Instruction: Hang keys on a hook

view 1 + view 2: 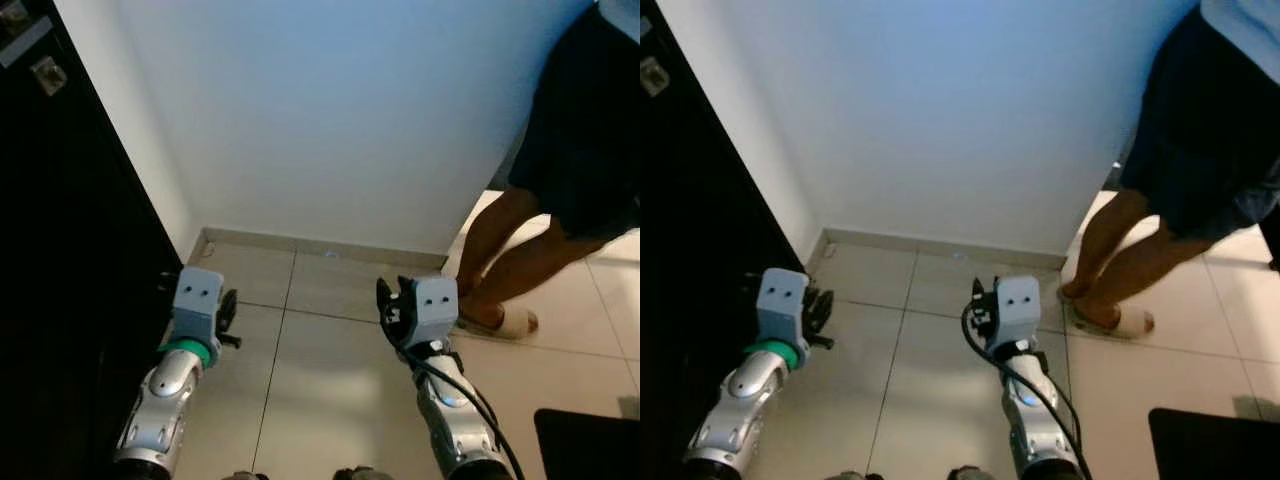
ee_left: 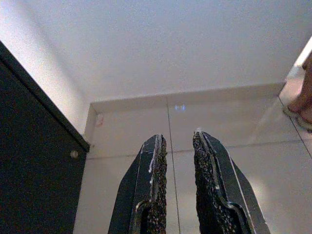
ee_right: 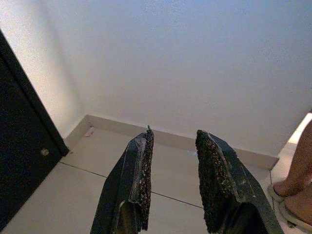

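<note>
My left gripper (image 1: 228, 315) is held out low over the tiled floor, close to a dark door, and its fingers stand a little apart with nothing between them (image 2: 176, 141). My right gripper (image 1: 388, 300) is level with it, further right, and is open and empty too (image 3: 173, 139). Both point at the foot of a plain white wall (image 1: 350, 120).
A tall dark door (image 1: 60, 300) with a small round fitting (image 2: 73, 154) runs along my left. A person (image 1: 575, 150) in sandals (image 1: 505, 322) stands at the right by the wall's end. A dark object (image 1: 585, 445) lies on the floor at the lower right. A skirting board (image 1: 320, 245) edges the wall.
</note>
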### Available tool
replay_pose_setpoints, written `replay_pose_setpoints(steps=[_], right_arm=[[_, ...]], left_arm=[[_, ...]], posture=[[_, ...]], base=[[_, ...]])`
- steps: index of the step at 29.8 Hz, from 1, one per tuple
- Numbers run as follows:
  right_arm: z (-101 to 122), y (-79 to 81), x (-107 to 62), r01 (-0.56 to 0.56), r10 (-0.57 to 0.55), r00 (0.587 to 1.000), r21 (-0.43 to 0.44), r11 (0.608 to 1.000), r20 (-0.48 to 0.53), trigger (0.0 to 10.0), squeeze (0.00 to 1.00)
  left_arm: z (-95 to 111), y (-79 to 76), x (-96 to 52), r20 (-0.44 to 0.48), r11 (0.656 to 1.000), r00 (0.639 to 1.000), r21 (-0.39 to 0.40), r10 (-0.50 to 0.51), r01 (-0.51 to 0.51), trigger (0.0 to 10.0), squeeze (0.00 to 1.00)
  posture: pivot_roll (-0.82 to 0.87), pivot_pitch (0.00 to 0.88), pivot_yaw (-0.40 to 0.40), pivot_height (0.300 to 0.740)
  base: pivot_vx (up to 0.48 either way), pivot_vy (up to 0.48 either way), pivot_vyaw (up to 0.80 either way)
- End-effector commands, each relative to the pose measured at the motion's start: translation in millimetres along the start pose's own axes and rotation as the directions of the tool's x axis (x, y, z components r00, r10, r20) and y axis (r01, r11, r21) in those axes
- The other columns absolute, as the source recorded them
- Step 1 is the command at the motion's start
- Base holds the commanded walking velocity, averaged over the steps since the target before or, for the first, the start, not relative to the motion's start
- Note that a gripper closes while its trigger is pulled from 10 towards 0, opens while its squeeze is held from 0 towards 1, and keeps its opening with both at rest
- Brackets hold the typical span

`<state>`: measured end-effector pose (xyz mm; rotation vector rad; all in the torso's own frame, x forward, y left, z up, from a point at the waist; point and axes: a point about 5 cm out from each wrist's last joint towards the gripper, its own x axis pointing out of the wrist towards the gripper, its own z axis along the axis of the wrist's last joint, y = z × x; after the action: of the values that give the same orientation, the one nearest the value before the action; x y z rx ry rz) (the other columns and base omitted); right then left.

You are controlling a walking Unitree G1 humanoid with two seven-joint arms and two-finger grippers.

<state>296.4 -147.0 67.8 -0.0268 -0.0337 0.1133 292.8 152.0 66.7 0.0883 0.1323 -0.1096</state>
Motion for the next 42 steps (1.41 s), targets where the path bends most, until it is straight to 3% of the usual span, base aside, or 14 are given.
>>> replay_pose_setpoints(steps=[1,3,5,8,9,14,19,23,28,31,35,39,41,42], right_arm=[[-7.5,-1.6,-3.1,0.002,-0.002,0.999,0.001,1.000,-0.039,10.0,0.00],[-9.0,-0.8,-5.4,-0.014,0.013,0.999,-0.005,1.000,-0.045,10.0,0.00],[-8.8,-1.7,-6.2,-0.014,0.013,0.999,-0.007,1.000,-0.045,10.0,0.00],[-8.4,-8.8,-7.3,0.005,-0.005,0.999,-0.013,1.000,-0.048,10.0,0.00],[-11.9,-17.1,-8.5,0.043,-0.043,0.997,-0.009,0.999,-0.066,10.0,0.00],[-9.0,-15.7,-4.9,0.025,-0.026,0.998,-0.012,1.000,-0.058,10.0,0.00],[6.6,-23.4,4.1,0.064,-0.064,0.998,-0.010,0.998,0.002,10.0,0.00],[-1.5,-30.5,-3.3,0.113,-0.113,0.993,0.002,0.994,-0.024,10.0,0.00],[-12.5,-21.4,-16.2,0.088,-0.087,0.995,0.002,0.996,-0.055,10.0,0.00],[-5.9,-17.8,-12.3,0.082,-0.082,0.996,0.002,0.997,-0.024,10.0,0.00],[-1.8,-20.1,-9.6,0.106,-0.106,0.994,0.003,0.994,-0.008,10.0,0.00],[5.8,-9.7,-6.9,0.037,-0.037,0.999,-0.020,0.999,0.023,10.0,0.00],[10.8,-4.5,-4.0,-0.006,0.007,0.999,-0.028,1.000,0.035,10.0,0.00],[10.8,-4.5,-4.0,-0.006,0.007,0.999,-0.028,1.000,0.035,10.0,0.00]], left_arm=[[6.5,4.2,-0.1,0.042,0.999,0.998,-0.005,0.042,-0.042,10.0,0.00],[8.2,15.3,0.1,0.066,0.990,0.988,-0.018,0.139,-0.138,10.0,0.00],[10.3,18.4,1.0,0.078,0.985,0.982,-0.014,0.170,-0.170,10.0,0.00],[26.1,24.6,6.9,0.143,0.979,0.970,0.029,0.194,-0.200,10.0,0.00],[45.4,37.7,13.1,0.203,0.971,0.953,0.034,0.226,-0.237,10.0,0.00],[61.0,53.5,16.5,0.239,0.970,0.944,0.028,0.229,-0.243,10.0,0.00],[47.9,46.3,17.1,0.178,0.972,0.959,0.034,0.222,-0.231,10.0,0.00],[41.7,36.8,13.8,0.159,0.981,0.972,0.057,0.172,-0.183,10.0,0.00],[22.8,25.0,8.1,0.075,0.994,0.991,-0.014,0.110,-0.109,10.0,0.00],[20.8,4.2,10.7,0.051,0.998,0.998,-0.045,0.046,-0.043,10.0,0.00],[22.8,-9.1,9.1,0.058,1.000,0.998,-0.021,-0.016,0.018,10.0,0.00],[25.6,-3.6,6.6,0.100,0.999,0.995,0.025,0.020,-0.022,10.0,0.00],[30.6,9.8,7.4,0.144,0.990,0.982,0.049,0.121,-0.129,10.0,0.00],[30.6,9.8,7.4,0.144,0.990,0.982,0.049,0.121,-0.129,10.0,0.00]], posture=[[0.01,0.069,0.090,0.740],[-0.01,0.055,0.078,0.740],[-0.01,0.061,0.070,0.740],[0.00,0.091,0.066,0.740],[0.01,0.072,0.053,0.740],[-0.01,0.040,0.048,0.740],[-0.01,0.087,0.091,0.740],[-0.01,0.081,0.095,0.740],[-0.04,0.057,0.091,0.740],[-0.04,0.067,0.116,0.740],[-0.04,0.049,0.114,0.740],[-0.04,0.035,0.087,0.740],[-0.03,0.034,0.090,0.740],[-0.03,0.034,0.090,0.740]], base=[[0.000,0.000,0.00],[0.000,0.000,0.00],[0.000,0.000,0.00],[0.000,0.000,0.00],[0.000,0.000,0.00],[0.000,0.000,0.00],[0.000,0.000,0.00],[0.000,0.000,0.00],[0.000,0.000,0.00],[0.000,0.000,0.00],[0.000,0.000,0.00],[0.000,0.000,0.00],[0.000,0.000,0.00],[0.000,0.000,0.00]])
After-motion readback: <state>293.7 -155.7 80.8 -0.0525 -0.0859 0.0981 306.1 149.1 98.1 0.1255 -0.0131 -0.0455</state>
